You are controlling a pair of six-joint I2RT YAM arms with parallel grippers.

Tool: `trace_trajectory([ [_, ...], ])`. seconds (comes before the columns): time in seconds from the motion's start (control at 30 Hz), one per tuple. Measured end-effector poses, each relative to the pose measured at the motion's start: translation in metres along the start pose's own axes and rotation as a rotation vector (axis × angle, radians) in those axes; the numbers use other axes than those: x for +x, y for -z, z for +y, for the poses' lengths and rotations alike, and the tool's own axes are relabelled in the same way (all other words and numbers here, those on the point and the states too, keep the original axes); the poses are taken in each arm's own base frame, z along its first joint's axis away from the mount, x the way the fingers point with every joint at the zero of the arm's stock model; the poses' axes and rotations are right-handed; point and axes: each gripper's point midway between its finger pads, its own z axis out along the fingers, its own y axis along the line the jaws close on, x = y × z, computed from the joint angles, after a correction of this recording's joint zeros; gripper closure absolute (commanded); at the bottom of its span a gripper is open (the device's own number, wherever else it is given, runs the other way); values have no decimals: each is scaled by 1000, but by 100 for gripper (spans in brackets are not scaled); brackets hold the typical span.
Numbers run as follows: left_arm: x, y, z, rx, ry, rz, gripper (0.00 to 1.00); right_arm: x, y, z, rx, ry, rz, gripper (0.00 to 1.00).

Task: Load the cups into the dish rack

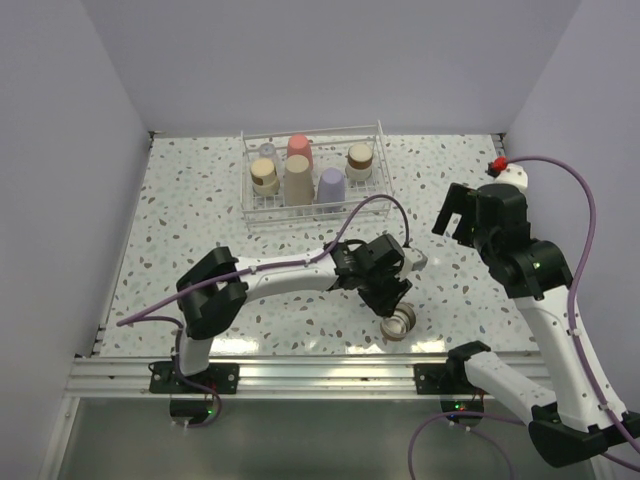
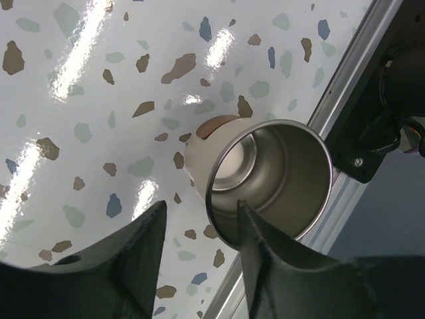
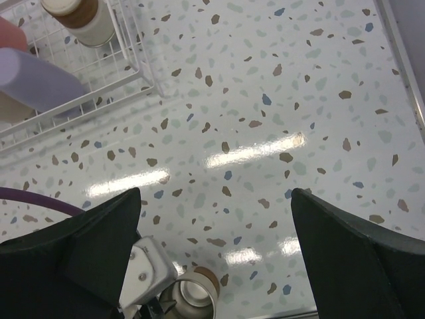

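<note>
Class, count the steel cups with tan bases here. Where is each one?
3. Two steel cups stand in the dish rack, one at left, one at back right; the third lies on the table at the left gripper. None appears hidden.

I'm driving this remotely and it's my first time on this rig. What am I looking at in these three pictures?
Two robot arms sit at the near edge of a speckled table. The wide picture looks down from above and behind them; the other two come from a camera on each wrist. Six cups stand in the wire dish rack. One steel cup lies on its side near the table's front edge. The left gripper is at it, fingers open, the cup's rim between them, not closed. The right gripper hangs above the table, fingers wide open, holding nothing.
</note>
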Motion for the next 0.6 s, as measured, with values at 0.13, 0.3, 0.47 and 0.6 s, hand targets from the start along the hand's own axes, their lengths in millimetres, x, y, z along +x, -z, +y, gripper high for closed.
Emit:
trace_trajectory([
  [0.13,2,-5,-2,2,10,6,63,1,0,1,-6,1,5,2],
  [0.3,4,-11,-3,1,18,17,90,5,-2,1,-6,5,15,2],
  [0.47,2,-12,-1,-18,14,12,100,6,-2,1,-9,5,17,2],
  [0.6,2,-11,5,-42,14,9,100,3,-2,3,-13,4,17,2],
])
